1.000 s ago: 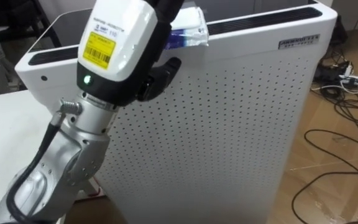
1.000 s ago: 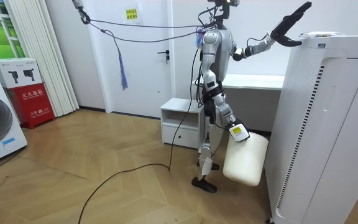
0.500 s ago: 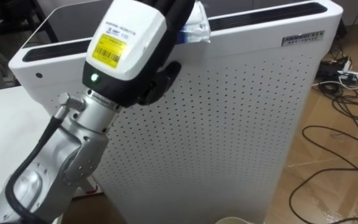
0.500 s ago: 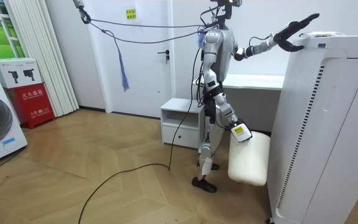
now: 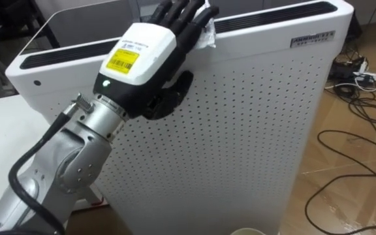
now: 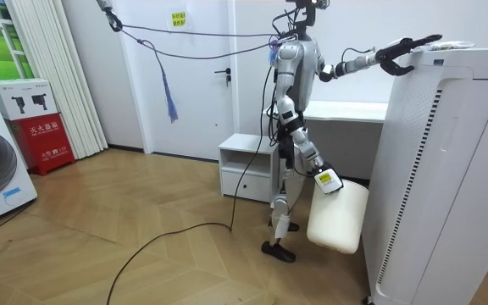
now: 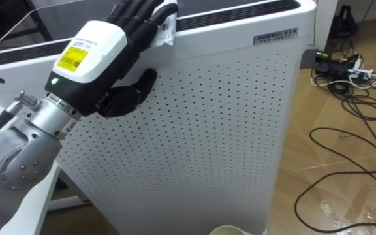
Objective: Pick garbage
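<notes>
Left arm enters from the lower left of the eye views: grey metal forearm w/ a dark cable along it, wrist angled up. The left hand (image 5: pixel 142 59) sits upper centre-left, w/ a glossy white back shell, a yellow label and black fingers (image 5: pixel 178 19). The fingers are straight and laid flat over the top front edge of the air purifier (image 5: pixel 253 130). The thumb (image 5: pixel 168 101) is bent down against the front panel. Hand is open, nothing clasped.

The wrapper (image 5: pixel 207 29) is thin crumpled clear-white plastic. It lies on the purifier's top edge, upper centre, touching and partly under the fingertips.

Purifier is a tall white box w/ rounded corners and a matte front dotted w/ small holes. A long dark vent slot (image 5: pixel 273 14) runs along the top.

Right side: wood floor (image 5: pixel 358 189) w/ black cables (image 5: pixel 364 98).

Room view: robot stands upright btw the white desk (image 6: pixel 346 110) and the purifier, left arm stretched level to its top. The right hand (image 6: pixel 325 180) hangs low at the rim of a cream plastic bin (image 6: pixel 337 216); its fingers can't be made out.
</notes>
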Robot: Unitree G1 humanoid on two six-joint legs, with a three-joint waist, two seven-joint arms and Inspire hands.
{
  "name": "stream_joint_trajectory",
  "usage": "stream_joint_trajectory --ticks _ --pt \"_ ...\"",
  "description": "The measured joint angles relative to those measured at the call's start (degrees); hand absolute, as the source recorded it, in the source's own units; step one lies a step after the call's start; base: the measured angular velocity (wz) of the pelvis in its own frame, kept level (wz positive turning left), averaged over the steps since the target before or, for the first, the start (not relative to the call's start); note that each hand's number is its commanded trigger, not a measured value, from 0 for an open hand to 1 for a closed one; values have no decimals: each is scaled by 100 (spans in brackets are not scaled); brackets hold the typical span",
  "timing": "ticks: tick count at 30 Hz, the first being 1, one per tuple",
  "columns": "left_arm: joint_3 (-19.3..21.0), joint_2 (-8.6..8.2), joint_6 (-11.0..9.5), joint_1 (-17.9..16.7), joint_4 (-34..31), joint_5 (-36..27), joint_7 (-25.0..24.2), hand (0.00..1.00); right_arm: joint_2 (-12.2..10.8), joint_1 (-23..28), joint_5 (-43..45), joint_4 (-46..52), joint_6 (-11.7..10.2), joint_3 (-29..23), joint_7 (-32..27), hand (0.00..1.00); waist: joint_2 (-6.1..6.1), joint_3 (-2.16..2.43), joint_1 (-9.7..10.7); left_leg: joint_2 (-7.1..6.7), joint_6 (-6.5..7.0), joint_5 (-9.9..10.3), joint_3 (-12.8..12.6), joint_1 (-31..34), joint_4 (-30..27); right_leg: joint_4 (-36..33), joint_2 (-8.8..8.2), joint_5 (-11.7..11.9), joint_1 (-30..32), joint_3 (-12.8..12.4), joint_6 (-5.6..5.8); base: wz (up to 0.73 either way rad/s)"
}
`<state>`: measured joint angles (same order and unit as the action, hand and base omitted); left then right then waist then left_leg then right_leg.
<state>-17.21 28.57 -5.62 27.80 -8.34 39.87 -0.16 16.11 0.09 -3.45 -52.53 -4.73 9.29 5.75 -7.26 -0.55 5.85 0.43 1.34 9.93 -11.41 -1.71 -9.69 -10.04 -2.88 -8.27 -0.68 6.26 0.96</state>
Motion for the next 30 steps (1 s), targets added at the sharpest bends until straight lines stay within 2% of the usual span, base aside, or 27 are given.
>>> stream_joint_trajectory --ticks 6,7,11,17,24,30 --pt "136 -4 109 339 142 -53 -40 100 -16 -13 133 172 117 0 -108 100 7 -5 -1 4 1 -1 -53 -2 -17 -74 -8 -12 33 -20 1 -1" --pt "165 -5 127 372 136 -99 -15 100 -14 -13 135 172 124 0 -134 100 32 -23 -3 5 2 -1 -54 -7 -21 -76 -7 -12 28 -20 1 0" --pt "251 -13 127 395 178 -116 -24 100 -14 -13 114 167 210 5 -128 100 26 -38 -24 18 2 -1 -102 -92 -13 -115 -3 -28 -7 -79 -3 -6" --pt "305 -10 146 633 378 -225 -40 100 -1 -13 111 150 339 16 -156 100 24 -48 -43 6 2 -1 -131 -154 -18 -329 -31 -147 104 -120 -3 -3" --pt "359 -3 145 824 470 -324 -33 100 65 -13 111 153 353 17 -253 100 3 -59 -103 13 1 -1 -157 -160 -15 -386 -7 -175 139 -141 -27 -1" --pt "381 -3 145 844 474 -316 -32 100 114 -13 110 153 360 17 -247 100 -16 -69 -114 8 1 -1 -167 -157 -11 -386 -13 -175 146 -146 -27 0"
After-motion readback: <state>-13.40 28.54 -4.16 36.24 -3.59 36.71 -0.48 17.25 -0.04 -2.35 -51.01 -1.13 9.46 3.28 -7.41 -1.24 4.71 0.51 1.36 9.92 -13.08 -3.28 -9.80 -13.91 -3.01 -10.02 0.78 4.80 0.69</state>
